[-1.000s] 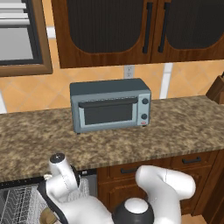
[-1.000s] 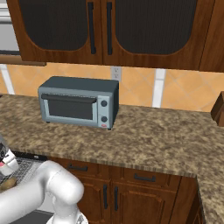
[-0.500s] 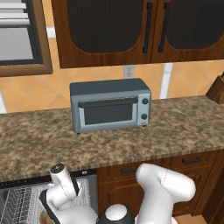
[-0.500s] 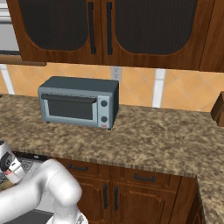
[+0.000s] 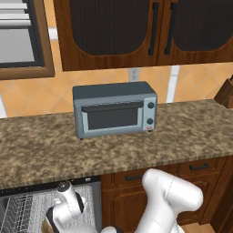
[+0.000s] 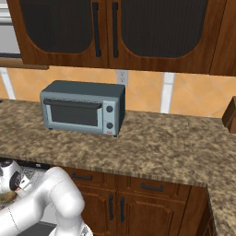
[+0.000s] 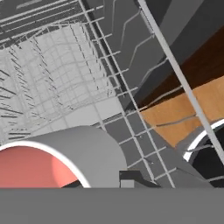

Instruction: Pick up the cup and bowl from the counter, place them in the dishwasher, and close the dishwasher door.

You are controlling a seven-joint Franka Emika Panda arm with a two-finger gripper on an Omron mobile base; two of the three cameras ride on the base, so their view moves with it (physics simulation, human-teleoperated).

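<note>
The white cup [image 7: 89, 146] with its red-pink inside fills the lower left of the hand view, close to the camera. My gripper [image 7: 87, 181] is shut on it; one dark fingertip [image 7: 131, 177] presses its right wall and the other shows inside the cup's mouth. Below the cup lies the white wire rack [image 7: 57, 78] of the open dishwasher [image 5: 27, 209]. My wrist [image 5: 68, 200] hangs low in front of that rack, under the edge of the counter [image 5: 182, 132]. A tan-brown patch [image 6: 7, 197] shows beside the hand; I cannot tell whether it is the bowl. The dishwasher door is partly in view.
A grey toaster oven [image 5: 113, 109] stands on the counter against the tiled wall. Dark wooden drawers [image 6: 152, 186] sit right of the dishwasher, wall cabinets [image 6: 138, 27] hang above. Wooden floor [image 7: 183, 113] shows past the rack's right edge.
My hand has sunk lower in front of the dishwasher rack, carrying the cup down with it. The counter and the toaster oven have not moved.
</note>
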